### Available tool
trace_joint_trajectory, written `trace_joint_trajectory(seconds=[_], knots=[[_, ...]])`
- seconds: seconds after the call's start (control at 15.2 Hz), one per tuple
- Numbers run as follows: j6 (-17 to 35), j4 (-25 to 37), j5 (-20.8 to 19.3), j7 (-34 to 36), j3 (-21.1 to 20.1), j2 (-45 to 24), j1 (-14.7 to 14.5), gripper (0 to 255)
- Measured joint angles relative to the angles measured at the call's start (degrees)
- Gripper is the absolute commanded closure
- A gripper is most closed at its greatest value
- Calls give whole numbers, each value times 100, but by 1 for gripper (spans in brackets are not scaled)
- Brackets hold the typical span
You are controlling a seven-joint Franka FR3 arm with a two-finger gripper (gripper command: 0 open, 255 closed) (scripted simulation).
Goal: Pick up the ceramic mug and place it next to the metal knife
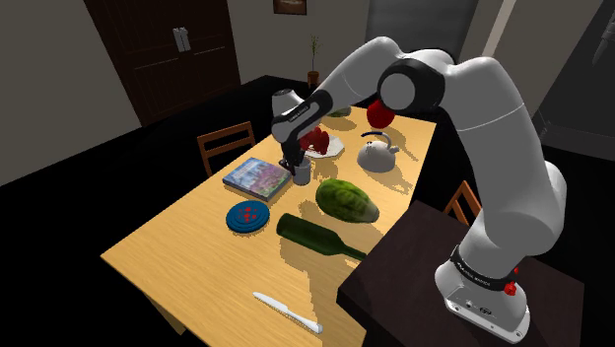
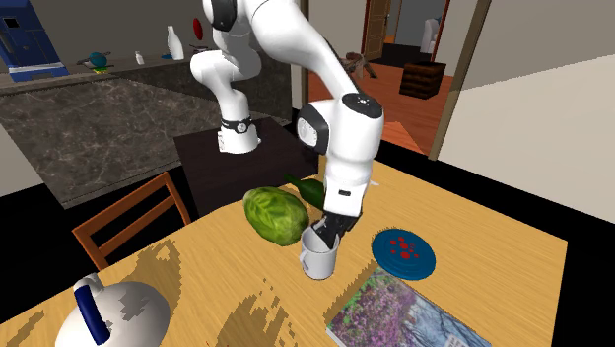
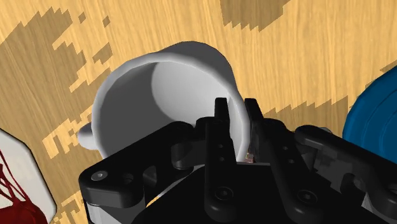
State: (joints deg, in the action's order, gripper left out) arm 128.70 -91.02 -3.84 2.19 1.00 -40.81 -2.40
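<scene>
A white mug (image 1: 302,175) stands upright near the middle of the wooden table (image 1: 197,266), between a book and a green melon. My black gripper (image 1: 296,166) comes down on it from above and is shut on its rim: one finger inside the wall, one outside. In the wrist view the fingers (image 3: 221,111) pinch the mug (image 3: 165,83) wall, with its handle on the far side from them. In the second exterior view the gripper (image 2: 325,229) clasps the mug (image 2: 318,258); whether it is off the table I cannot tell. The pale knife (image 1: 286,311) lies near the table's front edge.
A dark green bottle (image 1: 317,238) lies between mug and knife. The melon (image 1: 347,200), a blue plate (image 1: 247,216), a book (image 1: 258,175), a white kettle (image 1: 376,153) and a plate with red food (image 1: 323,143) surround the mug. A chair (image 1: 225,143) stands at the table's left side.
</scene>
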Motion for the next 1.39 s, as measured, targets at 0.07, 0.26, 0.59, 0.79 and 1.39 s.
trace_joint_trajectory(seconds=[0.07, 0.26, 0.59, 0.79, 1.39], knots=[[-40, -18, 1, -5, -1, 58, 1, 255], [-202, 33, 6, -24, -2, 170, 8, 255], [-450, 22, 11, -38, -4, 431, 6, 255], [-620, 77, 16, -51, -5, 546, 7, 255], [-921, -172, 14, -6, -20, 1090, -43, 255]])
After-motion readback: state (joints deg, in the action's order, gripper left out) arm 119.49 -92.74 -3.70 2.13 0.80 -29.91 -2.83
